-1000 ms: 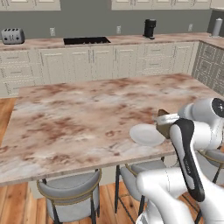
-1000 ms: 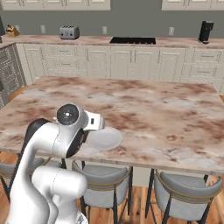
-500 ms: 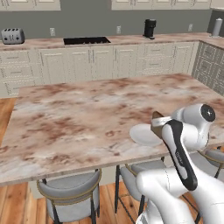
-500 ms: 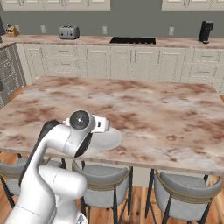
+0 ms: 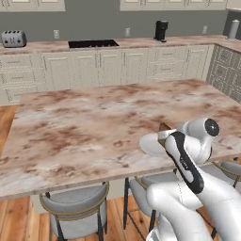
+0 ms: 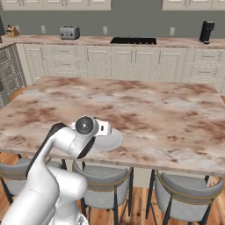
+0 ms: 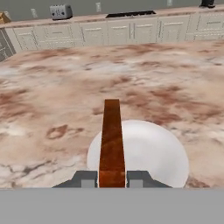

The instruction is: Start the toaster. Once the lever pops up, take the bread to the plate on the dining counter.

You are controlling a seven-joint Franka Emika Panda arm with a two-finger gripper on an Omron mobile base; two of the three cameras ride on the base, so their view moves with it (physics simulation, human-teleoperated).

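- Lowered since the earlier frame: arm has dropped toward the plate (image 7: pixel 144 153) at the near edge of the dining bench (image 5: pixel 84 127).
- Fingers (image 7: pixel 135 177) clamp the bread (image 7: pixel 111 140) edge-on, above the plate.
- Risk: released edge-on, the slice may tip off the rim.
- Toaster (image 6: pixel 69 31) well apart; path unobstructed.

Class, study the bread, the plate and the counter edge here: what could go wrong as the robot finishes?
1. The bread stands on edge in the pincer; released so, it may topple off the plate.
2. The plate lies near the dining counter edge, so a nudge could push it off.
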